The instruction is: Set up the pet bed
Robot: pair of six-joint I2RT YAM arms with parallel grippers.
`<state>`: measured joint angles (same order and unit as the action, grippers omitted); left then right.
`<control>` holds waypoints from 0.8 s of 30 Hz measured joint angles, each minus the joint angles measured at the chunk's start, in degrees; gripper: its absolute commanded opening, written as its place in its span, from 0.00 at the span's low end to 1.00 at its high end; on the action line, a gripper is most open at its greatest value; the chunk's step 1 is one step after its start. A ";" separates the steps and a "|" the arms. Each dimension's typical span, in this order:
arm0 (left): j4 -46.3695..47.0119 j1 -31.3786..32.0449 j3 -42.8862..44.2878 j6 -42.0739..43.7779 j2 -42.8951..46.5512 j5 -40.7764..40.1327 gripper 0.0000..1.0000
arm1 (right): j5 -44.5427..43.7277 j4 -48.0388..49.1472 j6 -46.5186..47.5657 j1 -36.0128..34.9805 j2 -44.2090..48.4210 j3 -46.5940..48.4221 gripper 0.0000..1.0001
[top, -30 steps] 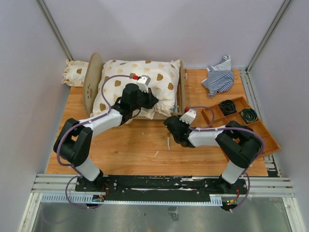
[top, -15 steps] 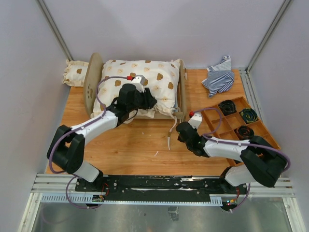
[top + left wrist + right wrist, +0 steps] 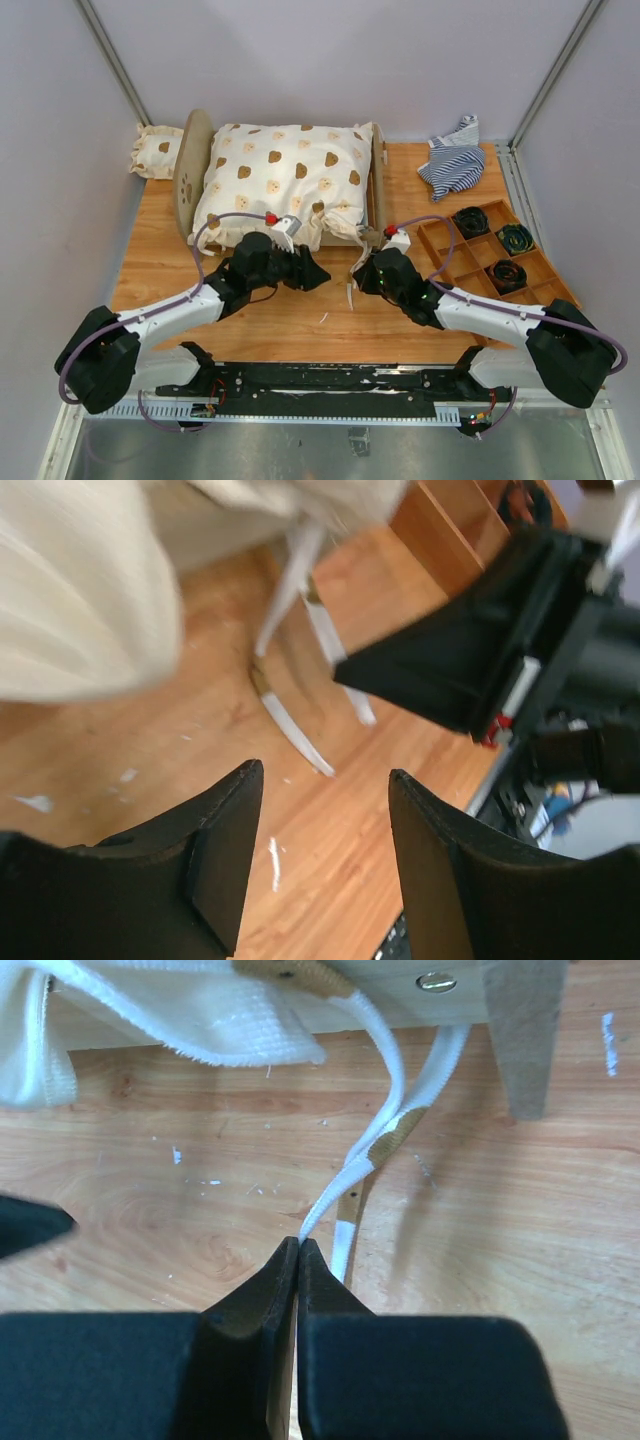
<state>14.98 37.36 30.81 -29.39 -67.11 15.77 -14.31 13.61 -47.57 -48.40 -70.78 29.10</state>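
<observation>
The pet bed (image 3: pixel 188 187) stands at the back left, with a rounded wooden end board at its left end. A cream bear-print cushion (image 3: pixel 285 180) covers its base. My left gripper (image 3: pixel 314 276) (image 3: pixel 325 780) hovers open over bare table just in front of the bed, nothing between its fingers. Close to its right is my right gripper (image 3: pixel 364 276) (image 3: pixel 300 1242), shut on the end of a white tie strap (image 3: pixel 392 1110). That strap hangs from the cushion's near right corner. In the right wrist view a bed leg (image 3: pixel 520 1045) stands beside the strap.
A small bear-print pillow (image 3: pixel 155 150) lies behind the bed's left end board. A striped cloth (image 3: pixel 452 165) is bunched at the back right. A compartmented wooden tray (image 3: pixel 545 272) with dark coiled items sits at the right. The two grippers are near each other.
My left gripper let go of the cushion, opened and pulled back to the table in front of the bed. My right gripper closed and shifted left onto the tie strap.
</observation>
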 measured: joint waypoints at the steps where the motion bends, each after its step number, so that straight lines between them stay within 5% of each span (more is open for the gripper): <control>1: 0.90 1.14 -1.33 -0.33 0.00 1.11 0.56 | 0.50 0.11 -0.70 0.00 0.00 0.00 0.00; 16: 12.79 9.31 -0.04 -0.57 -14.62 3.96 0.57 | 2.36 2.05 -10.82 0.00 1.36 0.09 0.00; 18: 14.19 9.38 0.07 -0.92 -15.39 3.15 0.49 | 2.38 2.10 -11.26 0.00 1.36 0.09 0.00; 21: 16.09 9.38 0.42 -1.55 -15.96 2.27 0.20 | 2.38 2.38 -11.82 0.00 1.36 0.09 0.00; 23: 17.05 9.38 0.96 -1.70 -16.57 1.70 0.01 | 2.38 2.56 -12.04 0.00 1.38 0.09 0.08; 24: 17.57 9.40 1.14 -1.40 -16.90 1.38 0.00 | 2.38 2.60 -12.04 0.00 1.38 0.09 0.16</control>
<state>32.56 46.76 31.94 -30.79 -84.01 17.15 -11.92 16.21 -59.61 -48.40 -69.41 29.19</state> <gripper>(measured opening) 0.124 0.023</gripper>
